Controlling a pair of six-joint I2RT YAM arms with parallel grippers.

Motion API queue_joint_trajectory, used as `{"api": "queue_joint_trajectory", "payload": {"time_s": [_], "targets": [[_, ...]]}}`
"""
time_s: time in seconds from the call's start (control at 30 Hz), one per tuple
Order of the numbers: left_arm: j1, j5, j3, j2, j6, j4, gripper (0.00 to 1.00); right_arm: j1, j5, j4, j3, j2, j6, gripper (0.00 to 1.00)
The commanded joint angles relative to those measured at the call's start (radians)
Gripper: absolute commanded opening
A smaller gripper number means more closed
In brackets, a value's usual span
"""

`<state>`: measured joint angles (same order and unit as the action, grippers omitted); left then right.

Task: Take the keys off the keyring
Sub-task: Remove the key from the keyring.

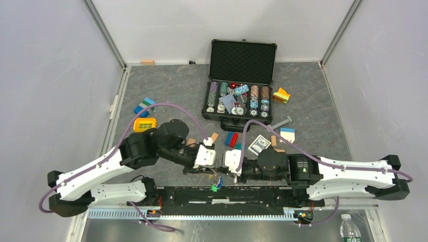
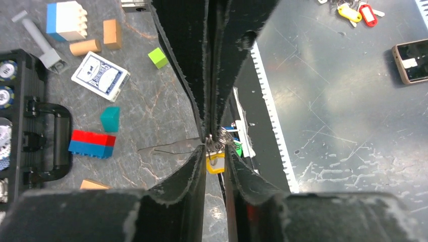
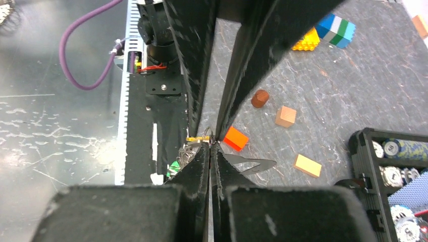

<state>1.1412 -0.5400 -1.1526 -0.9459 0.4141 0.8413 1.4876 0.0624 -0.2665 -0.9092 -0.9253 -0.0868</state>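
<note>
Both grippers meet tip to tip above the table's near edge. My right gripper (image 1: 222, 170) (image 3: 210, 142) is shut on the thin wire keyring (image 3: 208, 133). The keys (image 1: 217, 184) dangle below it, and I make out a yellow head (image 2: 214, 165) (image 3: 196, 137), a green head (image 2: 237, 148) (image 3: 175, 166) and a bit of blue. My left gripper (image 1: 216, 167) (image 2: 215, 146) has its jaws a narrow gap apart. The yellow head shows in that gap, and I cannot tell whether either jaw touches it. The silver blades are mostly hidden behind the fingers.
An open poker chip case (image 1: 243, 60) stands at the back. Nearer lie toy blocks (image 1: 231, 139) and a card deck (image 1: 259, 144). A black rail (image 1: 262, 194) runs under the grippers. Beyond the table, on metal flooring, lie another key bunch (image 2: 356, 12) and a phone (image 2: 411, 60).
</note>
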Motion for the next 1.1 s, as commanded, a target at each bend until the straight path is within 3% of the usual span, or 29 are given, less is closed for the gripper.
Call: {"api": "queue_joint_trajectory", "payload": {"time_s": [0.0,0.3,0.6,0.67,0.9,1.07], "targets": [[0.007,0.001,0.027,0.064,-0.003,-0.114,0.32,-0.006,0.046,0.116,0.048,0.072,-0.028,0.00],[0.007,0.035,0.139,0.156,-0.089,-0.273,0.40,-0.005,0.024,0.312,0.116,0.140,-0.035,0.00],[0.006,0.058,0.188,0.171,-0.138,-0.380,0.43,-0.006,-0.023,0.367,0.131,0.149,-0.037,0.00],[0.007,0.056,0.188,0.165,-0.139,-0.381,0.42,-0.007,-0.024,0.373,0.136,0.155,-0.037,0.00],[0.007,0.049,0.180,0.145,-0.141,-0.376,0.20,-0.007,-0.022,0.384,0.150,0.171,-0.039,0.00],[0.007,0.056,0.179,0.142,-0.141,-0.367,0.23,-0.006,-0.020,0.411,0.166,0.196,-0.049,0.00]]}}
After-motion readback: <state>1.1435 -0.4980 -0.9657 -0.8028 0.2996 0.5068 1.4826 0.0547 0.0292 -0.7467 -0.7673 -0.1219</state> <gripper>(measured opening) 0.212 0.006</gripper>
